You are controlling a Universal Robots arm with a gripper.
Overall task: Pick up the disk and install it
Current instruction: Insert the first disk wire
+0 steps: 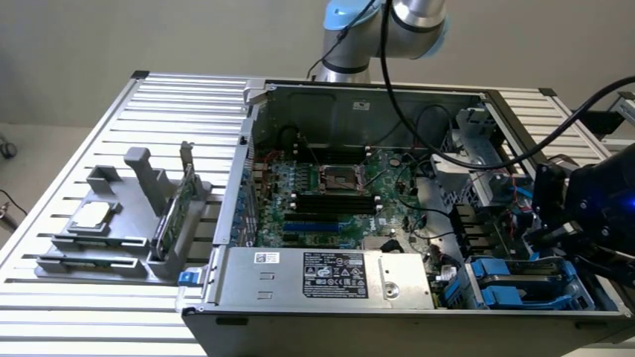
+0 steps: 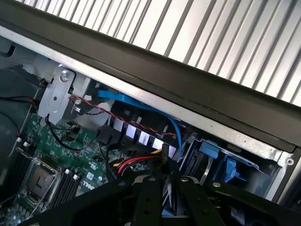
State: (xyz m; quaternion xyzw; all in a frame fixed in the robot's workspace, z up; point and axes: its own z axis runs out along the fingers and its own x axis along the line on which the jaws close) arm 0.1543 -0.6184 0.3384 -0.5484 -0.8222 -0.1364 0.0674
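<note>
Disk at its slot, looks not in yet.
The end effector is pinched nearly closed on a blue sliver, likely the disk, over the computer case's drive bay.

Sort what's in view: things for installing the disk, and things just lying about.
For the job:
- gripper
- blue-framed disk at the drive bay
- open computer case

Lying about, outside the case:
- square silver chip
- green circuit card
- grey holder carrying both
</note>
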